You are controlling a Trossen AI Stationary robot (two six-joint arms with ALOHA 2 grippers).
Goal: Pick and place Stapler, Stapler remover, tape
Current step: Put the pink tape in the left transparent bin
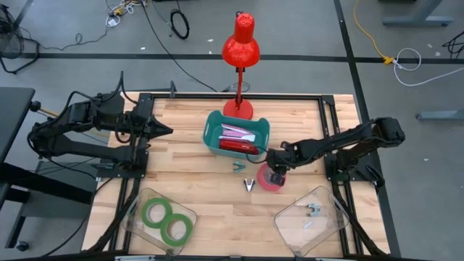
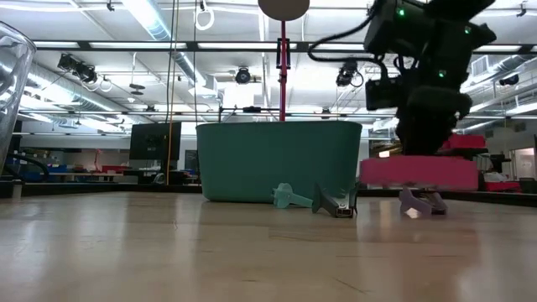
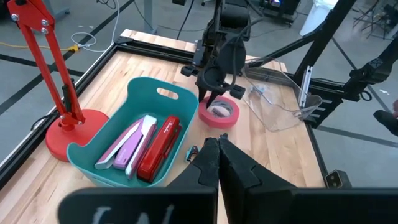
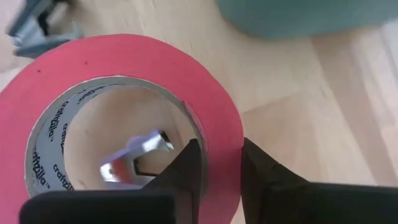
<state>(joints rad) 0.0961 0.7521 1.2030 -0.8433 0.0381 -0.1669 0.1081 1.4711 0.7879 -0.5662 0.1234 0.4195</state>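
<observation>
The red-pink tape roll [image 1: 272,181] is in my right gripper [image 1: 275,171], just near of the teal bin [image 1: 212,138]. In the low view the roll [image 2: 418,174] hangs a little above the table, over a purple staple remover [image 2: 419,204]. Two green tape rolls [image 1: 165,217] lie flat in a clear container at the near left. The bin holds a red stapler [image 3: 158,149] and pale pink-purple staplers [image 3: 130,144]. A teal staple remover [image 1: 238,168] and a grey one [image 1: 249,183] lie on the table. My left gripper [image 1: 165,130] is shut and empty at the far left. My right gripper has one finger [image 4: 186,171] inside the roll's hole and one finger [image 4: 264,177] outside, pinching the ring's wall [image 4: 217,140] between them. The fingers come from above, pointing down. The roll hangs level, lifted clear of the table.
A red desk lamp [image 1: 239,51] stands behind the bin at the table's far edge. A second clear container [image 1: 312,217] with a small metal piece sits at the near right. Bare wood lies between the two containers.
</observation>
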